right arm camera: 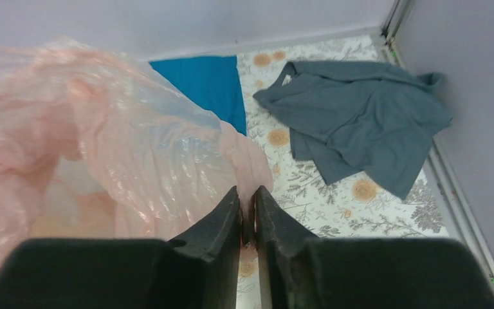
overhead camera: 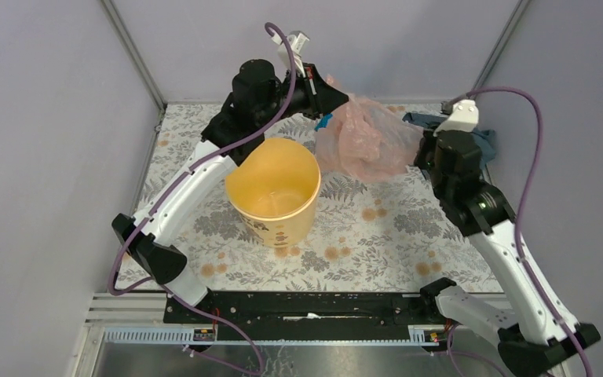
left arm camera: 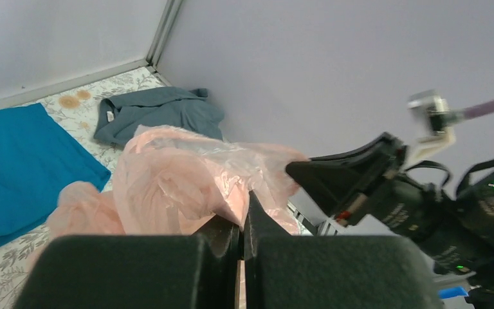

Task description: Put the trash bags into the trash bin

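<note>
With right tool starting to open, left tool pinches the trash bag and holds it aloft, mostly hiding blue cloth.

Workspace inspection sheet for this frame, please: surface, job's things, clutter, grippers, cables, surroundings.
Surface: table with a floral pattern.
Job's things: trash bag held up off the surface between both arms, beyond the bin's rim and not in it; trash bin upright.
Clutter: blue cloth and grey-blue cloth lying at the far side.
Grippers: left gripper shut on the trash bag, right gripper starting to open.
Cables: purple cables loop off both arms.
Surroundings: plain grey walls.
</note>
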Available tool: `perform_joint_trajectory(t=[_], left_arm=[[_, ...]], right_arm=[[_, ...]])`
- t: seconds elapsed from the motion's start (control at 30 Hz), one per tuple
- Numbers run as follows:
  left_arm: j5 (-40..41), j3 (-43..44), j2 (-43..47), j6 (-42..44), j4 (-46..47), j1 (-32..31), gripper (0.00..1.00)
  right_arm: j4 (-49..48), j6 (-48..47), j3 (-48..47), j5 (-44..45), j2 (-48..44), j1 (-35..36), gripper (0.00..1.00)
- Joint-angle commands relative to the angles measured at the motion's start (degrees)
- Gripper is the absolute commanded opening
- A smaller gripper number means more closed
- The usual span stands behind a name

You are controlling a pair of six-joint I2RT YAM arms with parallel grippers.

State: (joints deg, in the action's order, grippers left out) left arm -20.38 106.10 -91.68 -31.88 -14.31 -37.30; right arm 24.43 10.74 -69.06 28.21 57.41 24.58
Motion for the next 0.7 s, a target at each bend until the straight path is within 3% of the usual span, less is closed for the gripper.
perform_joint_trajectory(t=[0.0, 0.17, 0.23, 0.3, 0.4, 0.53, 0.67], left_arm=[[3.0, 0.0, 0.5, 0.9, 1.0, -2.2, 0.0], [0.0, -1.6, -0.9, 1.1, 1.3, -5.8, 0.0], [-1.6, -2.4, -1.3, 0.9, 2.3, -6.3, 0.0], [-3.0, -3.2, -1.5, 0.5, 3.6, -6.4, 0.0], [-6.8, -4.9, -1.9, -1.3, 7.1, -6.6, 0.0], [-12.1, -6.8, -2.6, -3.1, 12.4, -7.2, 0.0], [-13.4, -7.4, -3.0, -2.7, 12.8, -8.4, 0.0]], right_arm=[[4.4, -1.3, -1.7, 0.9, -6.3, -0.2, 0.24], [15.7, -0.4, -6.6, -1.3, -6.8, -0.1, 0.57], [22.4, -0.5, -11.7, -0.1, -5.9, -0.1, 0.76], [27.7, -0.5, -16.2, -0.5, -4.8, -0.2, 0.85], [28.9, 0.9, -17.5, -9.9, -5.0, -0.2, 0.82], [18.0, 9.6, -6.7, -24.4, -8.4, -0.2, 0.79], [8.0, 16.2, 3.1, -26.2, -11.4, -0.2, 0.63]])
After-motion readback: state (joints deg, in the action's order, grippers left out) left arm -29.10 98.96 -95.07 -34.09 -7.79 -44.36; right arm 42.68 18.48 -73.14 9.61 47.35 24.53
